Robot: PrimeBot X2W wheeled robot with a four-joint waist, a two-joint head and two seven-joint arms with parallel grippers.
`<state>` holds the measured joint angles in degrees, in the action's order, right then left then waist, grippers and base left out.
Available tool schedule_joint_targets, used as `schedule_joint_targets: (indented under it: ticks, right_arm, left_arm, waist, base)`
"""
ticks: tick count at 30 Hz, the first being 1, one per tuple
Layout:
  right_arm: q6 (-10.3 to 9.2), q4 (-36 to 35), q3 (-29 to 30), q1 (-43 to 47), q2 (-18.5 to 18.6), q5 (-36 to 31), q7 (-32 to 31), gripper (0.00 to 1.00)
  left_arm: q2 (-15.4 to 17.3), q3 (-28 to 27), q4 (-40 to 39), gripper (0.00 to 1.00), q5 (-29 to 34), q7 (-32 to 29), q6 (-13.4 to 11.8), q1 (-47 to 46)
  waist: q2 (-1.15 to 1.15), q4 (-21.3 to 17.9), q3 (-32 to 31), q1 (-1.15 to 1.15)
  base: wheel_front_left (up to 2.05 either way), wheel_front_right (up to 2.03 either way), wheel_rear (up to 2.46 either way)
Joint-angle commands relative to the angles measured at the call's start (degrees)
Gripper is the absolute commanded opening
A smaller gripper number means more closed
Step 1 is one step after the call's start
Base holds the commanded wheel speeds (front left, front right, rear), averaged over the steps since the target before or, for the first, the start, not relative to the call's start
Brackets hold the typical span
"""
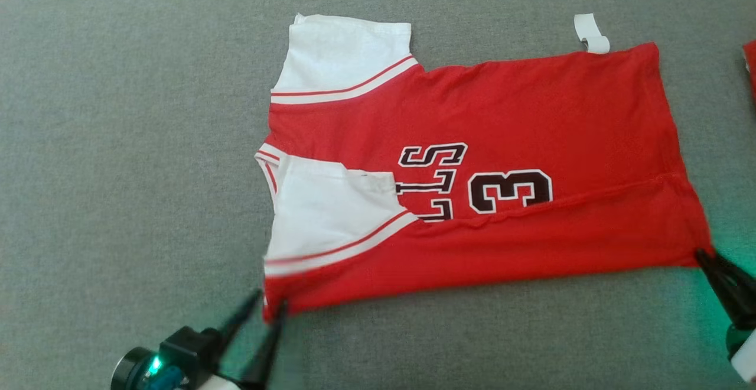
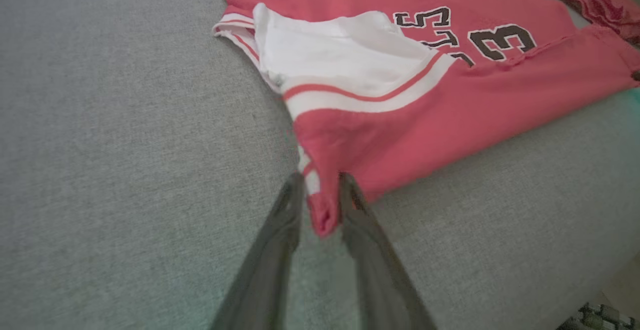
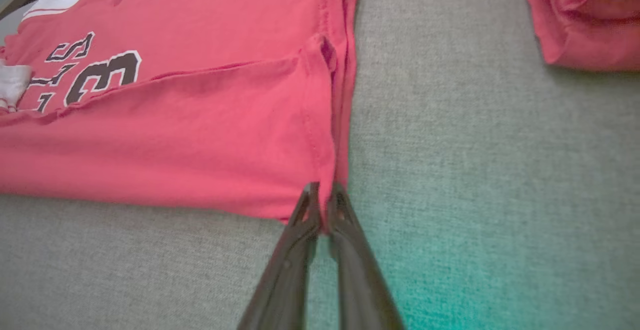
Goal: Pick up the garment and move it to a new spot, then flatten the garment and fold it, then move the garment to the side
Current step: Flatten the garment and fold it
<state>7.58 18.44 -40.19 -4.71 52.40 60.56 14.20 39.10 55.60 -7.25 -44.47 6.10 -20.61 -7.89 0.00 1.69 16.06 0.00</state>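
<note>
From the head camera, the garment (image 1: 484, 112), a red jersey with white sleeves and dark lettering, lies spread across the grey padded surface (image 1: 118, 142) with its collar end to the left and its hem to the right. Its near long edge is folded up over the body, partly covering the number. A white tag (image 1: 590, 32) sticks out at the far edge, and a second red cloth (image 1: 750, 62) shows at the right border. The left gripper (image 1: 269, 304) sits at the near left corner, its two fingers in a narrow V around the fabric tip, while the right gripper (image 1: 703, 255) meets the near right corner. In the left wrist view, the left gripper (image 2: 321, 180) has the jersey's corner between its fingertips. The jaws stand slightly apart and the bunched cloth fills the gap — whether they actually press it cannot be told. The white sleeve (image 2: 340, 50) lies folded onto the chest beyond. In the right wrist view, the right gripper (image 3: 324, 190) has its jaws pressed together, pinching the hem corner, and the other red cloth (image 3: 585, 15) lies well apart at the upper right.
</note>
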Motion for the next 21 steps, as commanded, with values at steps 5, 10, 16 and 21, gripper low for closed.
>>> schedule_joint_targets:
  ticks: [5,10,16,21]
  right_arm:
    - [-0.09,-2.93,4.00,2.17,2.14,-1.00,0.45,1.00]
    - [-0.09,-6.23,12.47,2.41,1.02,-4.54,0.73,1.00]
    - [-0.09,-9.91,16.47,0.86,-0.76,-9.27,0.35,1.00]
    - [-0.09,-11.93,17.43,-1.30,-2.45,-11.93,-1.08,1.00]
  left_arm:
    - [1.78,-2.57,-0.96,1.00,0.45,0.48,0.03,-2.84]
    - [5.51,-6.72,-3.40,1.00,2.61,-5.18,4.08,-17.23]
    - [6.58,-9.85,1.55,1.00,0.35,-18.28,14.31,-37.96]
    - [4.77,-9.28,8.85,1.00,-0.70,-28.21,20.32,-50.36]
  waist:
    - [0.00,-0.21,0.50,0.00]
    - [0.00,-0.88,3.28,0.00]
    - [0.00,-3.16,9.38,0.00]
    - [0.00,-5.56,12.99,0.00]
  base:
    - [0.00,0.00,0.00]
    - [0.00,0.00,0.00]
    - [0.00,0.00,0.00]
    - [0.00,0.00,0.00]
